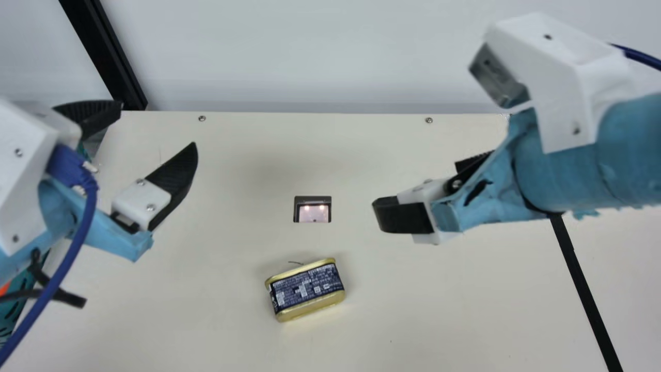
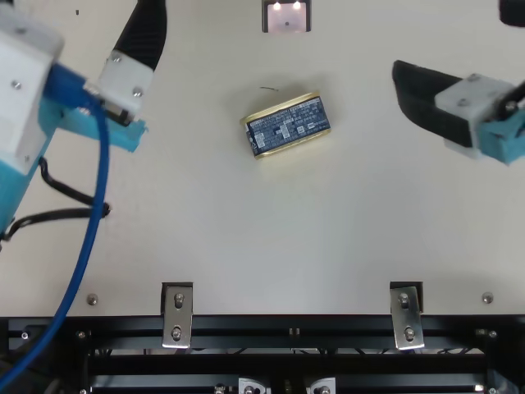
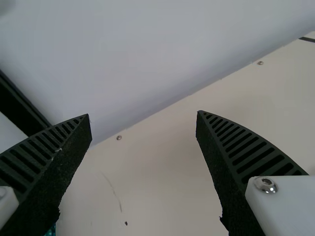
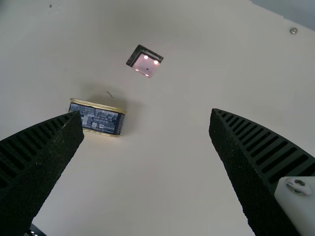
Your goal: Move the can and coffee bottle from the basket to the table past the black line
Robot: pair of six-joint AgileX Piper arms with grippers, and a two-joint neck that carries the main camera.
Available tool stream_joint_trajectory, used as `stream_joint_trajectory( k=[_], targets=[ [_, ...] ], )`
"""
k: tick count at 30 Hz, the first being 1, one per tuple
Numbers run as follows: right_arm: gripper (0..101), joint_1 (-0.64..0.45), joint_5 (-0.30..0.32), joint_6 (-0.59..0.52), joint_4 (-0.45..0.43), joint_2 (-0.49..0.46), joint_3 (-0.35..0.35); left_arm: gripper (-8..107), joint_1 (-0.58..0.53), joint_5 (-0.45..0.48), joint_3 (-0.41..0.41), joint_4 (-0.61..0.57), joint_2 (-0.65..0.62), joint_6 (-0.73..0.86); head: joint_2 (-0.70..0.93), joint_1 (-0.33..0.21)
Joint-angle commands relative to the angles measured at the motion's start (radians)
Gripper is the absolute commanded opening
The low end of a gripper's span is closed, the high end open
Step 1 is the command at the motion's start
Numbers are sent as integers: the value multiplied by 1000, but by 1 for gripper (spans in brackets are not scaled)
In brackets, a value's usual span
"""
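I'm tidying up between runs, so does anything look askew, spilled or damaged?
The can lies on its side, label facing up, rather than standing on its base. Close beside it is a thin dark strand, like stray hair or thread, that looks out of place. I see no spill.

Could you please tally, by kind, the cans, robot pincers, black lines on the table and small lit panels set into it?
Cans: 1, the gold-and-navy can
Pincers: 2, the left pincer and the right pincer
Black lines: 1, the black line
Lit panels: 1, the small panel
Total: 5
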Motion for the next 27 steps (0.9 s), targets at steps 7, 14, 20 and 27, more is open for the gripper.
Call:
stream_joint_trajectory(
  k=[7, 14, 20, 27],
  targets=[
    [101, 60, -26, -309, -28, 77, -11, 90, 17, -139, 169, -94, -81, -71, -7, -8],
    [101, 98, -60, -364, -67, 87, 12, 90, 20, -174, 227, -116, -82, -44, -7, -8],
    [101, 98, -68, -369, -67, 87, 12, 90, 20, -174, 229, -116, -81, -34, -7, -8],
    [101, 120, -46, -356, -91, 107, 1, 90, 6, -123, 192, -111, -52, -47, -7, -8]
  ],
)
